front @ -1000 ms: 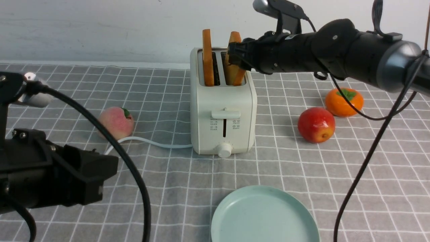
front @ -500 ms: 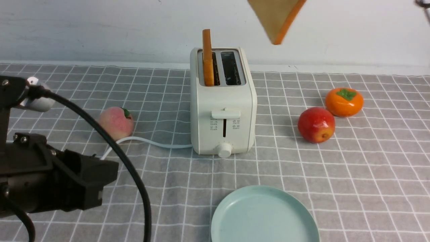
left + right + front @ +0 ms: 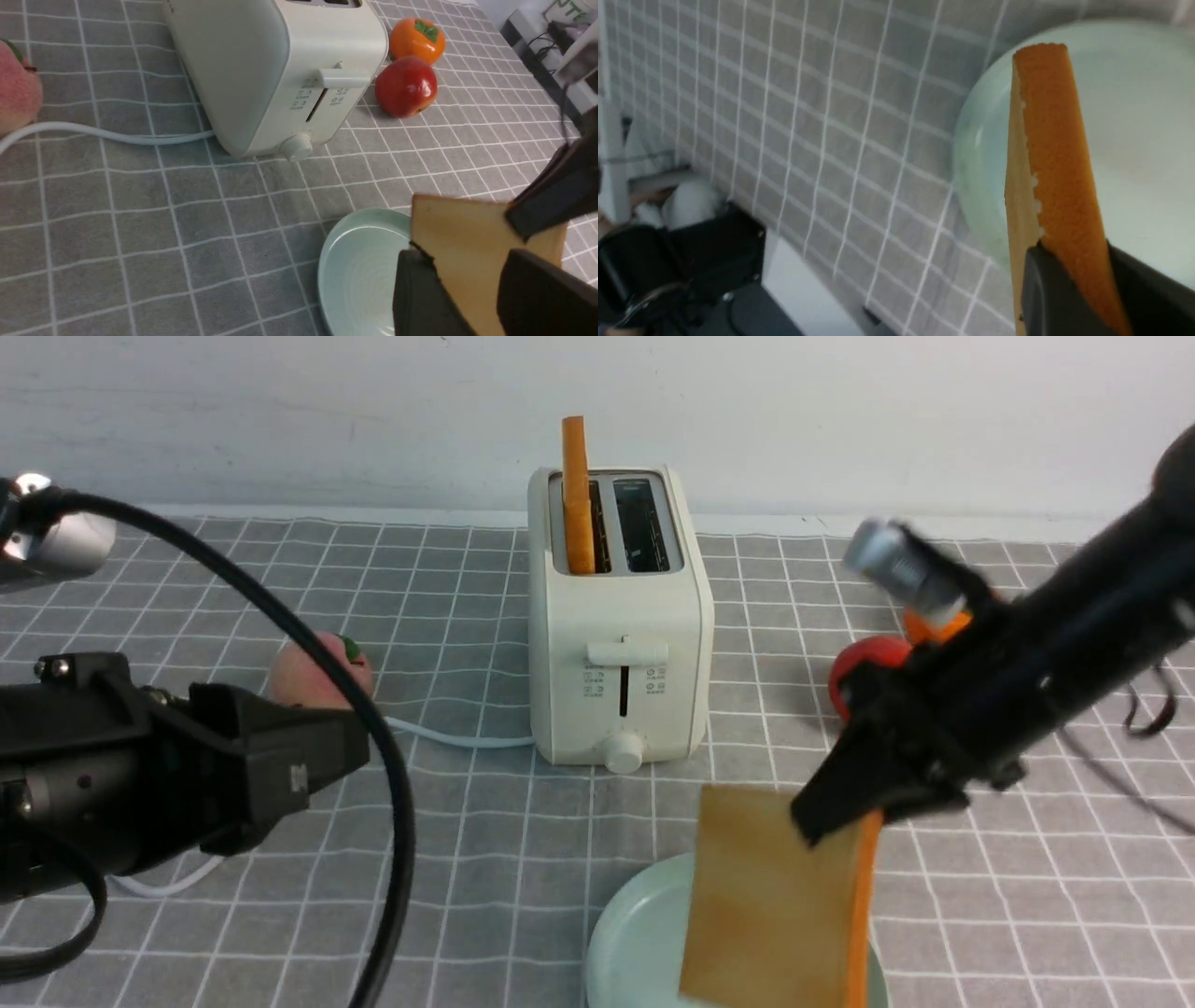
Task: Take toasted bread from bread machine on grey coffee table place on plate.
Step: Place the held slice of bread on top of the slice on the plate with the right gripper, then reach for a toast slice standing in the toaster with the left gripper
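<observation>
The cream bread machine (image 3: 621, 653) stands mid-table on the grey coffee table (image 3: 467, 859), also seen in the left wrist view (image 3: 261, 70). One slice of toasted bread (image 3: 577, 495) stands upright in its left slot; the right slot is empty. My right gripper (image 3: 840, 812) is shut on a second toasted bread slice (image 3: 766, 896), holding it by an upper corner on edge over the mint plate (image 3: 635, 933). The right wrist view shows that slice's crust (image 3: 1050, 140) between the fingers above the plate (image 3: 1134, 116). My left gripper (image 3: 327, 770) hovers open and empty at the left.
A peach (image 3: 317, 672) lies left of the toaster, with the white cord (image 3: 448, 737) running past it. A red apple (image 3: 405, 86) and an orange fruit (image 3: 417, 39) sit to the toaster's right, partly behind my right arm in the front view.
My right gripper pulled the slice out of the right slot, lifted it high, then brought it down over the plate. The left arm shifted slightly up and right.
</observation>
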You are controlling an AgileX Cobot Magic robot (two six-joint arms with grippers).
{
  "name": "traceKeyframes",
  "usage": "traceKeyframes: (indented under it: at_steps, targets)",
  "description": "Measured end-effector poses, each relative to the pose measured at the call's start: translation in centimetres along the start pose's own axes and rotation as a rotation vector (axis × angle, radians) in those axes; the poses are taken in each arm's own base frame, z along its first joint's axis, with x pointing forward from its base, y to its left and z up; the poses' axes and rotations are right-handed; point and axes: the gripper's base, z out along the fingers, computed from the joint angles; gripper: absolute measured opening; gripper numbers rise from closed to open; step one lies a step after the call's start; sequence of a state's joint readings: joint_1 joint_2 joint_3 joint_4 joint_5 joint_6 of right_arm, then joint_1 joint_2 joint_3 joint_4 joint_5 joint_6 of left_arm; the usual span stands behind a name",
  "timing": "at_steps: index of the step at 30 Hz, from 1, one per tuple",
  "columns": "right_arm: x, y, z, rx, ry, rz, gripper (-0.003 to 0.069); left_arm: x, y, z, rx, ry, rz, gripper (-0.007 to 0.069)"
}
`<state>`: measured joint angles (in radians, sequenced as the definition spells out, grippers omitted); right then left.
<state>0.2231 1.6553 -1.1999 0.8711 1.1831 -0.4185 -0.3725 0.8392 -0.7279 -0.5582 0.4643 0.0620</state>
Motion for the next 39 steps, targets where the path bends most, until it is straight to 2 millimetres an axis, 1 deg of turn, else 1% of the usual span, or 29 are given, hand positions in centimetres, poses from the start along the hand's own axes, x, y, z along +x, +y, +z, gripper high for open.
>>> traceKeyframes:
  at_steps: [1, 2, 4, 5, 9, 12, 16, 17, 18, 19, 20, 21, 23, 24, 27, 28, 29, 30, 31, 33, 34, 35, 36, 38, 39]
  targets:
    - [0.5, -0.2, 1.1, -0.018, 0.005, -0.01, 0.011, 0.0, 0.0, 0.0, 0.005, 0.0, -0.009, 0.0244]
    - [0.5, -0.1, 1.2, -0.022, 0.0, -0.016, 0.011, 0.0, -0.1, 0.0, 0.006, 0.0, -0.012, 0.0244]
    - [1.1, -0.8, 3.0, -0.022, -0.008, -0.008, 0.011, 0.0, -0.1, 0.0, 0.01, 0.0, -0.019, 0.0244]
    - [1.2, -1.3, 3.5, -0.011, -0.012, 0.001, 0.011, 0.0, -0.1, 0.0, 0.01, 0.0, -0.02, 0.0244]
    - [1.5, -2.7, 4.5, 0.037, -0.012, 0.039, 0.0111, 0.1, -0.1, 0.0, 0.011, 0.006, -0.021, 0.0244]
    - [1.4, -3.1, 4.6, 0.068, -0.015, 0.047, 0.0126, 0.2, -0.1, 0.0, 0.012, 0.019, -0.021, 0.0244]
    - [1.2, -3.5, 4.5, 0.111, -0.039, 0.049, 0.0238, 0.5, -0.1, 0.0, 0.015, 0.059, -0.021, 0.0244]
    - [1.2, -3.5, 4.5, 0.115, -0.039, 0.046, 0.0278, 0.6, -0.1, 0.0, 0.015, 0.064, -0.019, 0.0244]
    - [1.2, -3.5, 4.5, 0.117, -0.039, 0.043, 0.0294, 0.6, -0.1, 0.0, 0.015, 0.064, -0.018, 0.0244]
    - [1.2, -3.2, 4.1, 0.126, -0.047, 0.022, 0.0362, 0.5, -0.1, 0.0, 0.015, 0.061, -0.011, 0.0244]
    - [1.2, -2.9, 3.7, 0.132, -0.055, 0.002, 0.0395, 0.5, -0.1, 0.0, 0.013, 0.053, 0.001, 0.0244]
    - [1.0, -2.3, 2.9, 0.145, -0.077, -0.035, 0.0444, 0.3, -0.1, 0.1, 0.009, 0.036, 0.017, 0.0244]
    - [0.5, -0.8, 1.3, 0.163, -0.126, -0.104, 0.0508, -0.3, -0.1, 0.3, 0.003, 0.012, 0.034, 0.0253]
    - [0.3, 0.3, 0.0, 0.179, -0.16, -0.156, 0.0544, -0.9, -0.2, 0.6, -0.002, 0.005, 0.039, 0.0262]
    - [0.2, 3.4, -3.3, 0.194, -0.251, -0.261, 0.0596, -3.3, -1.1, 1.8, 0.003, -0.006, 0.008, 0.0317]
    - [0.3, 4.0, -4.0, 0.195, -0.27, -0.282, 0.0601, -3.7, -1.2, 2.4, -0.001, 0.006, 0.0, 0.0332]
    - [0.5, 5.1, -5.2, 0.194, -0.304, -0.312, 0.0605, -4.7, -1.5, 2.9, 0.001, 0.006, -0.004, 0.0359]
    - [1.0, 6.3, -6.4, 0.195, -0.347, -0.348, 0.0604, -5.5, -1.6, 4.1, -0.009, 0.034, 0.0, 0.0388]
    - [1.4, 7.1, -7.2, 0.195, -0.374, -0.369, 0.0601, -6.4, -1.9, 4.7, -0.009, 0.043, 0.013, 0.0415]
    - [2.7, 8.5, -9.1, 0.219, -0.426, -0.427, 0.0583, -7.8, -2.0, 7.2, -0.025, 0.12, 0.047, 0.0463]
    - [2.8, 8.6, -9.2, 0.223, -0.43, -0.432, 0.0581, -8.3, -2.3, 7.3, -0.021, 0.115, 0.055, 0.0472]
    - [3.4, 9.1, -9.9, 0.237, -0.447, -0.453, 0.057, -8.8, -2.3, 8.5, -0.027, 0.15, 0.064, 0.0486]
    - [4.2, 9.4, -10.7, 0.279, -0.455, -0.478, 0.0554, -10.4, -2.8, 10.0, -0.022, 0.191, 0.085, 0.0509]
    - [4.9, 9.6, -11.3, 0.317, -0.463, -0.483, 0.0543, -11.4, -2.8, 12.1, -0.024, 0.229, 0.095, 0.0522]
    - [5.0, 9.6, -11.5, 0.326, -0.466, -0.481, 0.0541, -11.9, -3.0, 12.2, -0.019, 0.225, 0.1, 0.0524]
